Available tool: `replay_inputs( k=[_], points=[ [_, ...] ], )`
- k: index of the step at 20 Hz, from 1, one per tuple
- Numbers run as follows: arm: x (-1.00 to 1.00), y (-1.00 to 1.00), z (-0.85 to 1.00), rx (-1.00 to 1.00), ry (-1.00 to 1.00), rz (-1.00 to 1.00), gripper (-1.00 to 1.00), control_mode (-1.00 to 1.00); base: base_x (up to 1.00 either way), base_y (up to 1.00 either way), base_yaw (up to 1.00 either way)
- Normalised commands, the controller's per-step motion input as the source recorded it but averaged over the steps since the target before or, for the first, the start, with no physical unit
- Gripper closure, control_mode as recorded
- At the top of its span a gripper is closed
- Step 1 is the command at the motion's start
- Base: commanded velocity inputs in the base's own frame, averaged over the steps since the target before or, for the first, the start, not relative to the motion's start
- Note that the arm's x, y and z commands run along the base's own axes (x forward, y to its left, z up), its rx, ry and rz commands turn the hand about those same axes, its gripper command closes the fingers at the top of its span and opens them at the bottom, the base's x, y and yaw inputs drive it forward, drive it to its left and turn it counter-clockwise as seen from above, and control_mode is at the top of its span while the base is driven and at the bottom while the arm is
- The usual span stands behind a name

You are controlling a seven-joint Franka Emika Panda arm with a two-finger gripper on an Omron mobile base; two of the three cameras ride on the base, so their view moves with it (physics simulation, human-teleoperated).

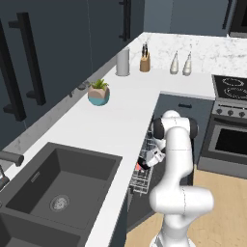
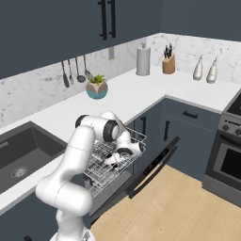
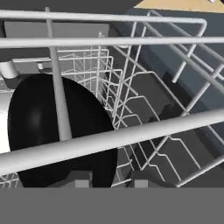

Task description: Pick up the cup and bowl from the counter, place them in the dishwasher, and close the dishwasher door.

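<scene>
You've got the white Franka arm bent down over the pulled-out silver wire rack of the under-counter dishwasher, w/ the two-finger gripper down among the wires. From the left base cam the gripper sits at the rack, just past the edge of the white marbled stone counter.

In the hand cam the small black round bowl stands on edge inside the rack, leaning among the tines, just ahead of the left fingertip. Both light grey fingertips show at the bottom, a gap between them; the bowl isn't between them as far as you can see. So the fingers look spread, not pinching anything.

Something reddish shows in the rack beside the gripper from the left base cam; prob the coral-and-white cup, but too small to be sure.

The flat dark blue-grey dishwasher door is down, dropped toward the wood floor, its edge sticking out past the rack.

On the counter, well apart from the rack: teal-and-pink plant pot, grey cylinder canister, wooden knife block, two white bottles. Dark sink on your left, steel oven on the right.
</scene>
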Motion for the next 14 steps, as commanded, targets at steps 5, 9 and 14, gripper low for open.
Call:
replay_inputs(
  k=[5,9,14],
  points=[
    [-0.05,-0.01,0.00,0.00,0.16,-0.24,-1.00,-1.00,0.00,0.00,0.00],
    [-0.11,-0.02,0.10,0.00,0.12,-0.25,-1.00,-1.00,0.00,0.00,0.00],
    [-0.10,-0.20,0.27,0.00,0.11,-0.29,-1.00,-1.00,0.00,0.00,0.00]
  ],
)
